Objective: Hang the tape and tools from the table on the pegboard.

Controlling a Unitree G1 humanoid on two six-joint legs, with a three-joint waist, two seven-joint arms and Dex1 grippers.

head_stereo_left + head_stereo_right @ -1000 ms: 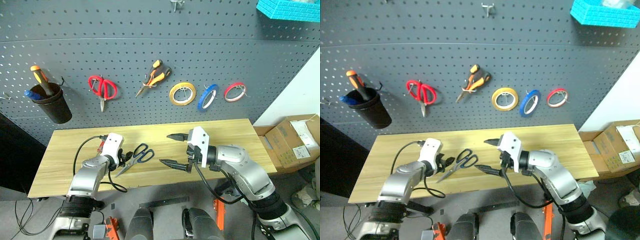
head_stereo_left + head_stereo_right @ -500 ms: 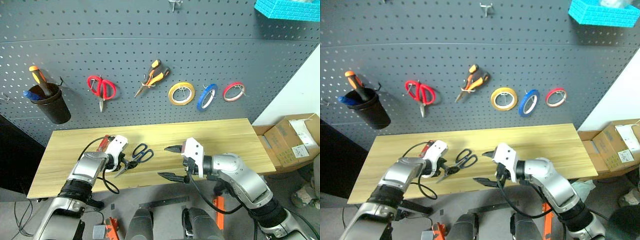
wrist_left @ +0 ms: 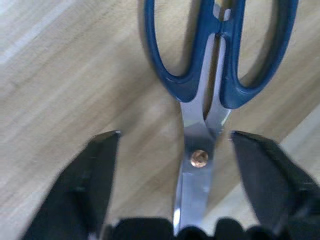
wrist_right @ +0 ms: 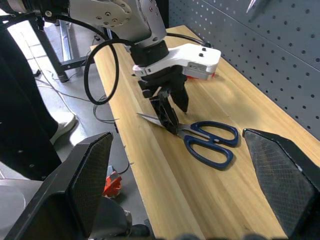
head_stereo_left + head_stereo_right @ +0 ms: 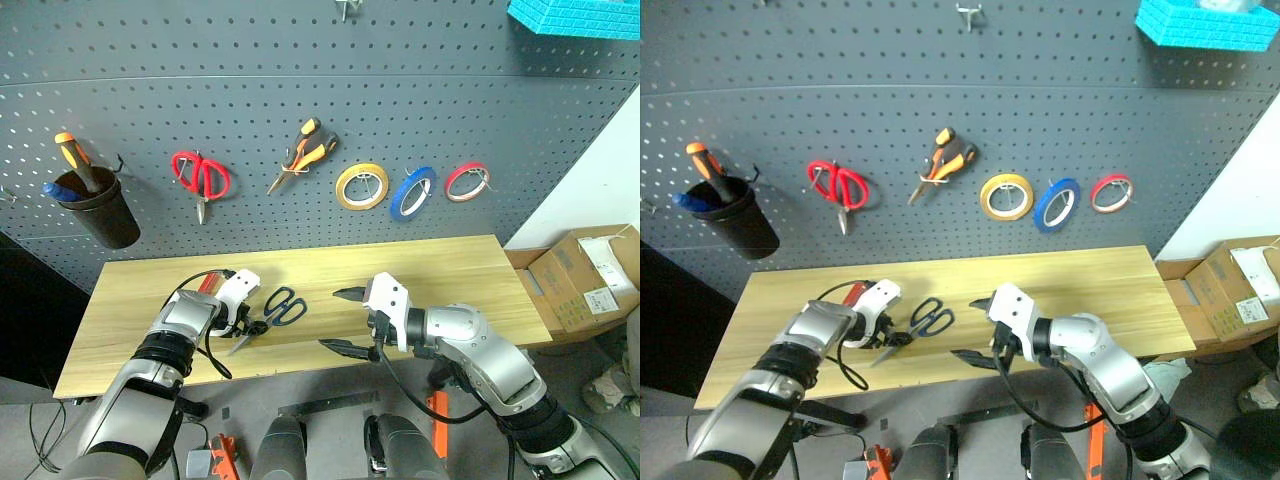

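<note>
The dark-blue-handled scissors (image 5: 280, 306) lie flat on the light wood table (image 5: 450, 270), blades pointing toward its front edge. My left gripper (image 5: 248, 328) points down over them. Its fingers (image 3: 95, 175) stand open on either side of the pivot, a gap on each side. A red screwdriver handle (image 5: 208, 283) peeks out behind that wrist. My right gripper (image 5: 330, 320) hovers open and holds nothing, just right of the scissors. On the pegboard (image 5: 300, 90) hang the orange-and-black pliers (image 5: 305, 150) and the blue tape (image 5: 413, 193).
Also hanging on the board are red scissors (image 5: 202, 178), a yellow tape roll (image 5: 362, 187), a red tape roll (image 5: 468, 182) and a black cup (image 5: 100, 205) holding an orange screwdriver. A cardboard box (image 5: 585, 280) stands right of the table. A cyan basket (image 5: 575, 15) hangs top right.
My left gripper has tipped downward and sunk onto the scissors' blades, its fingers now wider apart around the pivot. The right gripper has sunk a little, still wide open.
</note>
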